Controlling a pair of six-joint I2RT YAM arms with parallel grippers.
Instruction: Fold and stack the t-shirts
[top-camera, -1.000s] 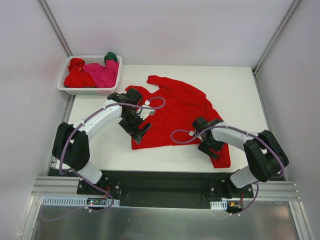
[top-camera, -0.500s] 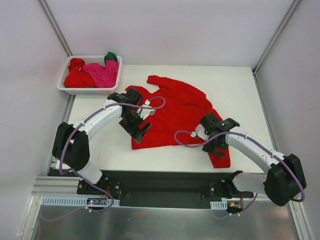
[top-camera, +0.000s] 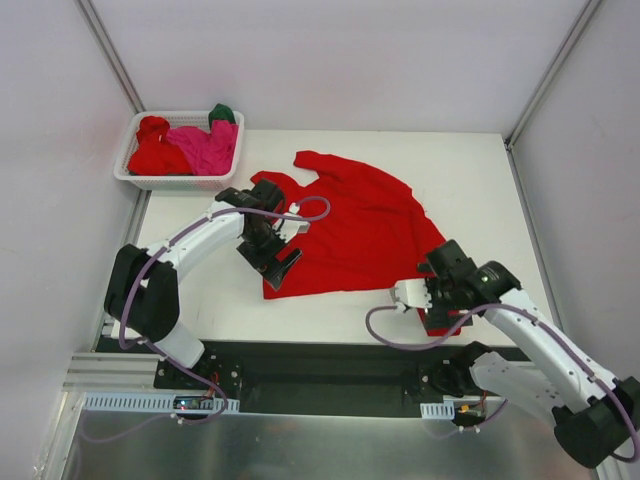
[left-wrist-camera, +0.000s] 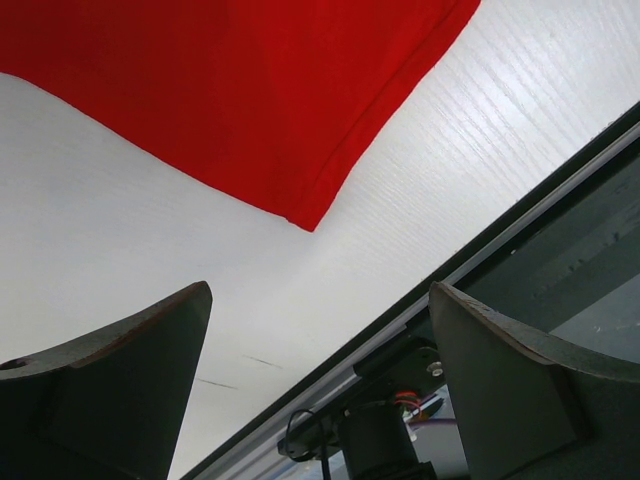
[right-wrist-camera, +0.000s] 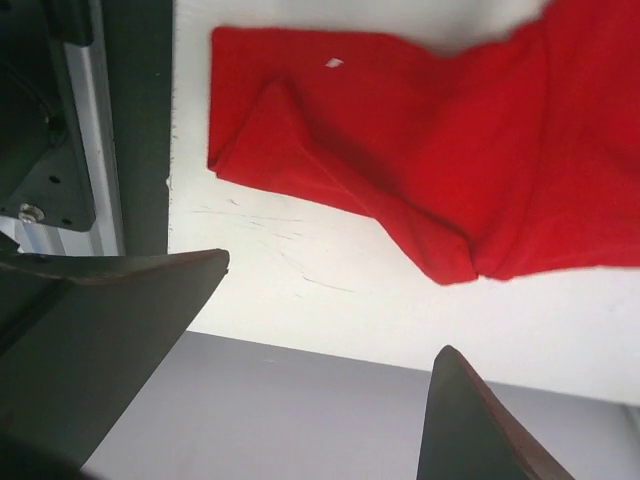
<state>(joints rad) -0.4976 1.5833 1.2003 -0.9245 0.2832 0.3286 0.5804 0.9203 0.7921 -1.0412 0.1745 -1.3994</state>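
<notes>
Red t-shirt (top-camera: 360, 225) lies rumpled on white counter (top-camera: 470, 170). Left claw (left-wrist-camera: 320, 290) open, empty, by shirt's near-left corner; right claw (right-wrist-camera: 335, 305) open, empty, by near-right corner.

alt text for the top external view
A red t-shirt lies spread on a white table, the open left gripper and open right gripper by its near corners. A white basket far left holds crumpled shirts.

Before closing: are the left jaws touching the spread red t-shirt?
Apart. Left wrist view: left gripper open, bare table showing between its jaws and the corner of the red t-shirt.
</notes>
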